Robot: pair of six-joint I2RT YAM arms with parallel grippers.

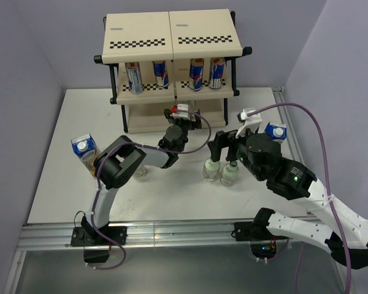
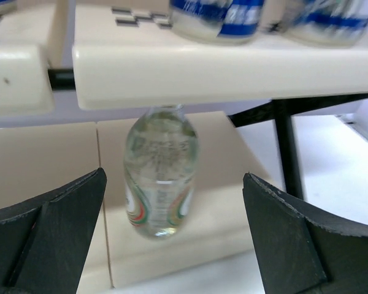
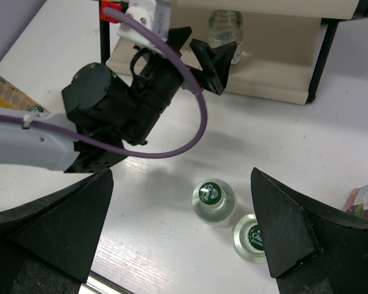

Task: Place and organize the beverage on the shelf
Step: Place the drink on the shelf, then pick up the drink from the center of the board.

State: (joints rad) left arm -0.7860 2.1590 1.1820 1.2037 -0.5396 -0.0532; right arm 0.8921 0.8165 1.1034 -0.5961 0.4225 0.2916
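Note:
The shelf (image 1: 172, 38) stands at the back with several silver-blue-red cans (image 1: 196, 73) on its middle tier. One clear bottle (image 2: 161, 177) stands upright on the bottom tier, its cap hidden by the tier above. My left gripper (image 2: 175, 184) is open in front of that bottle and does not touch it. Two green-capped bottles (image 3: 213, 199) (image 3: 253, 237) stand side by side on the table. My right gripper (image 3: 181, 177) hovers open above them, holding nothing. A yellow carton (image 1: 84, 153) stands at the left and a blue and white carton (image 1: 275, 131) at the right.
The left arm (image 3: 122, 104) and its purple cable (image 3: 196, 116) stretch across the table between the right gripper and the shelf. The shelf's black leg (image 2: 285, 147) stands just right of the shelved bottle. Something clear (image 1: 141, 173) shows behind the left arm's elbow.

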